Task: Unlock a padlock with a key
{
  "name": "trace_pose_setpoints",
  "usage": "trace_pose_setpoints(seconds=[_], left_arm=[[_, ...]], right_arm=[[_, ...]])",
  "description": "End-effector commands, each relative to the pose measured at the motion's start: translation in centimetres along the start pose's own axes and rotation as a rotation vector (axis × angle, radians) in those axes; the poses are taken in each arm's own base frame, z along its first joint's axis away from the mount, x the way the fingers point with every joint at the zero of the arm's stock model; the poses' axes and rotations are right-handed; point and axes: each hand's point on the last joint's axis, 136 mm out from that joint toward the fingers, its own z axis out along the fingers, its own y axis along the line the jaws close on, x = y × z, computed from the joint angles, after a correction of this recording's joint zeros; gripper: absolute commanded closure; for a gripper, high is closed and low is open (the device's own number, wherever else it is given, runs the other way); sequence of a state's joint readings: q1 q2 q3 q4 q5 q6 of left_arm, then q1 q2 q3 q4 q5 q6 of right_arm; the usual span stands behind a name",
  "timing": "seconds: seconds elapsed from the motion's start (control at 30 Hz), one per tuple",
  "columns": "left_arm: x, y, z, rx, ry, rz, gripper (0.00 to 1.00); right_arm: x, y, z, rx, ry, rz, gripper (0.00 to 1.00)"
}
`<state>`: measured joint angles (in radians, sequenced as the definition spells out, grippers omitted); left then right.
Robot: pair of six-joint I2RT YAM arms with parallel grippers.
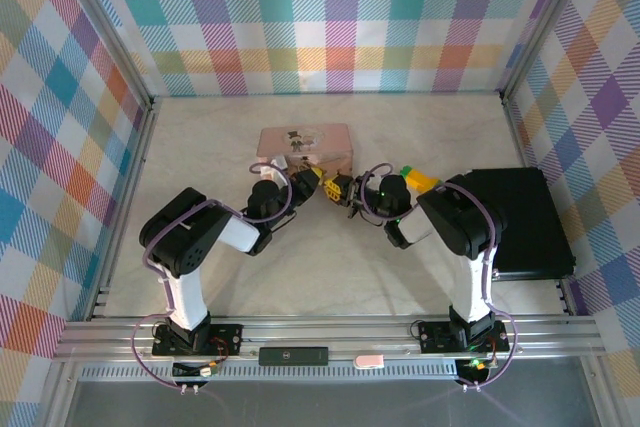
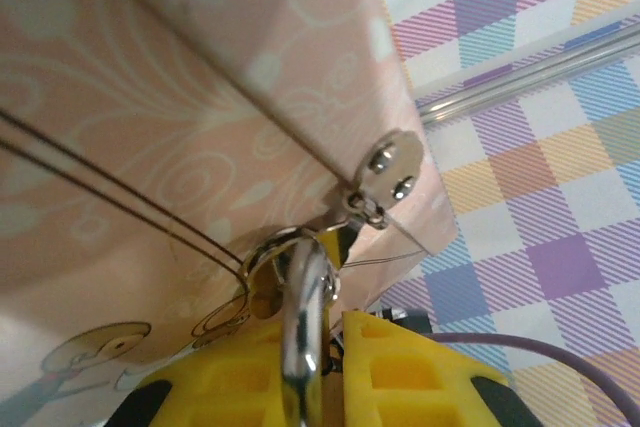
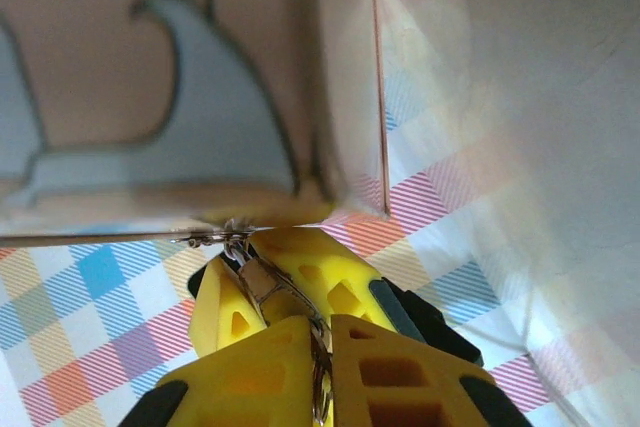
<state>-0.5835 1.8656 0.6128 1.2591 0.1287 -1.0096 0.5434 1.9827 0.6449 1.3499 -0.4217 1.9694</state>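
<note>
The padlock [image 2: 303,317] hangs from the metal hasp [image 2: 390,162] on the front of the pink box [image 1: 305,140]. My left gripper [image 2: 325,345] is shut on the padlock, and its silvery shackle rises between the yellow fingers. In the right wrist view the brass body [image 3: 256,279] sits between the left gripper's fingers [image 3: 320,272]. My right gripper [image 3: 322,335] is shut on the key [image 3: 321,382], a thin metal piece that reaches toward the padlock's body. In the top view the two grippers, left [image 1: 308,181] and right [image 1: 340,188], meet tip to tip just in front of the box.
A black tray [image 1: 522,222] lies flat on the right side of the table. A small yellow and green object [image 1: 420,179] rests behind my right wrist. Checkered walls and an aluminium frame [image 1: 300,335] enclose the white tabletop.
</note>
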Motion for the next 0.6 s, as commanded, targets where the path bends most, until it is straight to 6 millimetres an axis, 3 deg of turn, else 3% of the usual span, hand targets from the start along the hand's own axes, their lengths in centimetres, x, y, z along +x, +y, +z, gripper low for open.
trace_pose_setpoints(seconds=[0.0, 0.1, 0.2, 0.57], left_arm=[[2.5, -4.4, 0.5, 0.156, 0.074, -0.006, 1.00], [2.0, -4.0, 0.6, 0.137, 0.042, -0.001, 1.00], [1.6, -4.0, 0.8, 0.132, 0.021, 0.004, 1.00], [1.5, -1.0, 0.5, 0.032, -0.022, -0.001, 1.00]], right_arm=[[-0.7, -0.9, -1.0, 0.006, -0.030, -0.154, 0.80], [-1.4, -2.6, -2.5, 0.066, -0.063, -0.207, 0.64], [-1.7, -3.9, -3.7, 0.125, -0.081, -0.264, 0.55], [-2.2, -4.9, -7.3, 0.457, -0.162, -0.513, 0.50]])
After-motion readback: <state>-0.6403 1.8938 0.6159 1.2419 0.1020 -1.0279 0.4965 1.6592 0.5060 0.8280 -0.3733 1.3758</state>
